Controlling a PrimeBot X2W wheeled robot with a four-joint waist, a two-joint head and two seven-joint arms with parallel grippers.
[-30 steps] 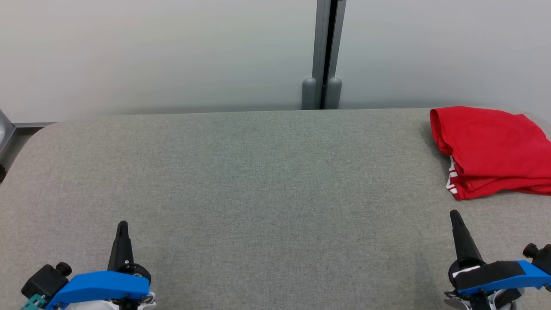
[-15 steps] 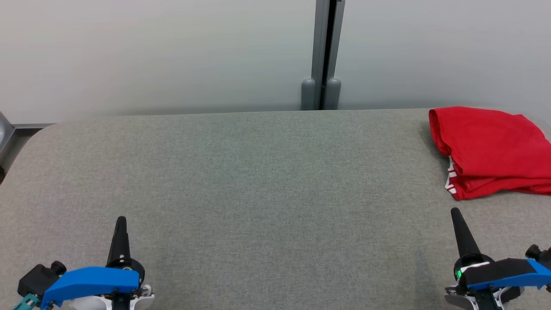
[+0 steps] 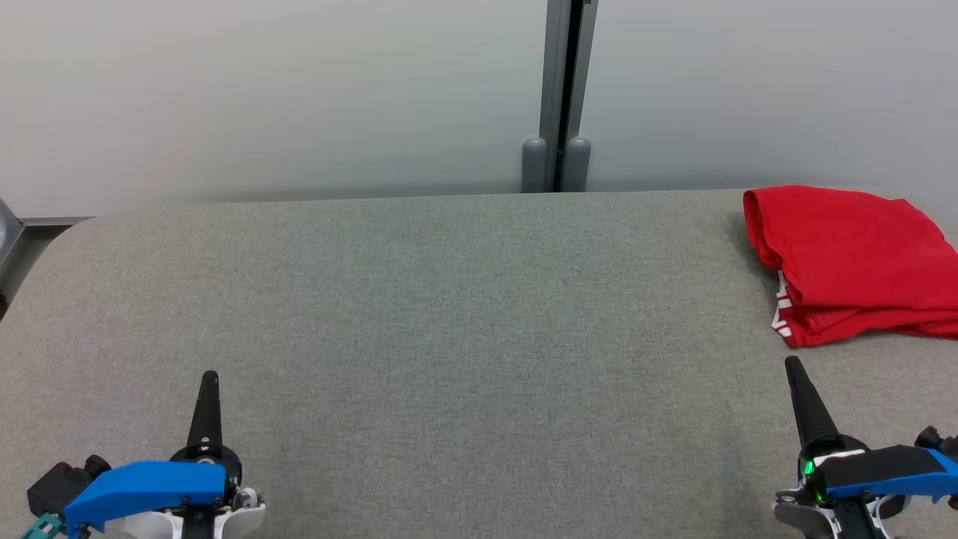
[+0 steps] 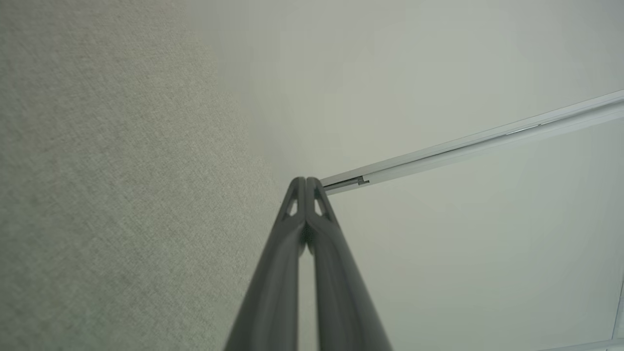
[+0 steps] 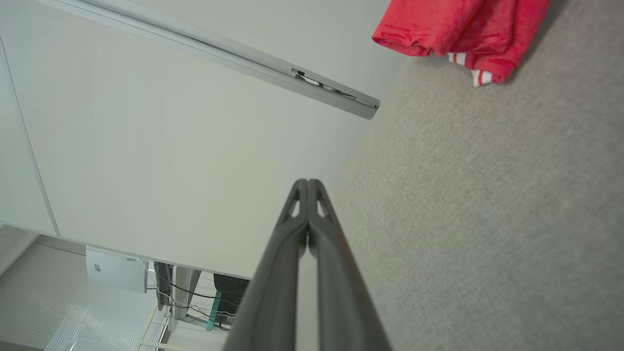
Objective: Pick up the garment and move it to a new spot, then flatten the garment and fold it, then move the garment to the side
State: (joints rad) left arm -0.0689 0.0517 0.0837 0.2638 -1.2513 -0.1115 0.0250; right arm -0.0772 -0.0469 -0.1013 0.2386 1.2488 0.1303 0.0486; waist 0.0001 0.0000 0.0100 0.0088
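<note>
A grey fabric table [image 3: 449,299] stands against pale wall panels [image 3: 262,90] split by a grey post [image 3: 557,97].

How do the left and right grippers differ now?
The left gripper is far from the red garment; the right gripper is just short of it. The left gripper's cover is blue; the right gripper's is black and blue, green light lit. Both are shut, empty, over the grey table.

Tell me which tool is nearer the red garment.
Right. The right tool sits just in front of the folded red garment, not touching it. The left tool is across the grey table, far to the garment's left.
</note>
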